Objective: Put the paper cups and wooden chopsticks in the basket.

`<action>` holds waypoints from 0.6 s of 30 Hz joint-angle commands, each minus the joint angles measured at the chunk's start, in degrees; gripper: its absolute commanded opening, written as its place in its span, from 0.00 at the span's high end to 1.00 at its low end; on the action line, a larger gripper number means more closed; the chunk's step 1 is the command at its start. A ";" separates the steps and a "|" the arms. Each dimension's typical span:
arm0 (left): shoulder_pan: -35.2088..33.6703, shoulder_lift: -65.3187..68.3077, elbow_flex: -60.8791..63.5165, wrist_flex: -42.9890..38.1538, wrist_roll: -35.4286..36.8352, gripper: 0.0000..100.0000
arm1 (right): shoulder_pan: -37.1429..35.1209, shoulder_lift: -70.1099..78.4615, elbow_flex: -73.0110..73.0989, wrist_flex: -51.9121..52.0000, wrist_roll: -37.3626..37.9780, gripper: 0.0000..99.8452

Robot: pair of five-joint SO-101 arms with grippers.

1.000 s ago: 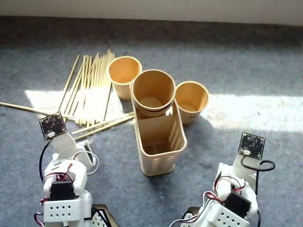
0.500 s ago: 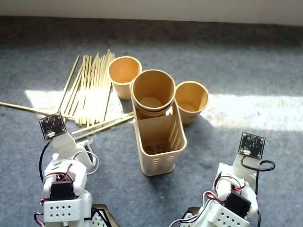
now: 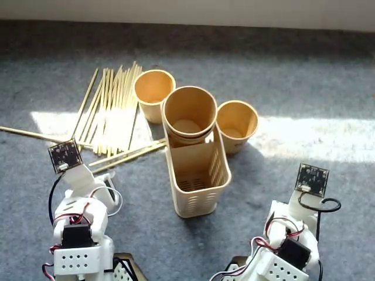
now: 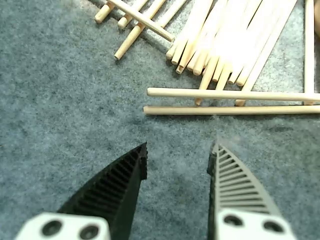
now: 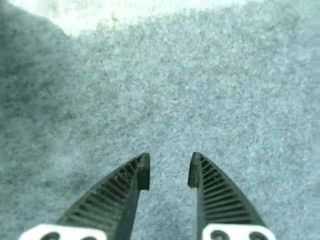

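A cream slatted basket (image 3: 199, 178) stands at the middle of the grey carpet with a large paper cup (image 3: 189, 115) leaning in its far end. Two more paper cups stand on the carpet beside it, one at its left (image 3: 154, 93) and one at its right (image 3: 236, 124). Wooden chopsticks (image 3: 111, 111) lie spread out left of the cups. In the left wrist view my left gripper (image 4: 178, 157) hangs open and empty over bare carpet, a short way from two chopsticks (image 4: 225, 101) lying crosswise. My right gripper (image 5: 168, 170) is open and empty above bare carpet.
Both arm bases sit at the near edge, the left arm (image 3: 76, 205) and the right arm (image 3: 296, 228). A bright sunlit patch (image 3: 316, 137) crosses the carpet. A pale wall strip (image 3: 187, 12) runs along the far side.
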 commanded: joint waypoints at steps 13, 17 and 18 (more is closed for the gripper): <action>0.48 -0.57 1.01 4.04 -0.18 0.78 | -23.16 0.13 -13.23 -21.32 -0.35 0.86; 0.48 -0.48 1.01 5.10 -6.95 0.78 | -24.92 9.27 -24.31 -16.66 -3.43 0.86; 0.48 -0.13 1.01 5.19 -8.26 0.78 | -24.40 13.23 -27.74 -15.08 -3.52 0.86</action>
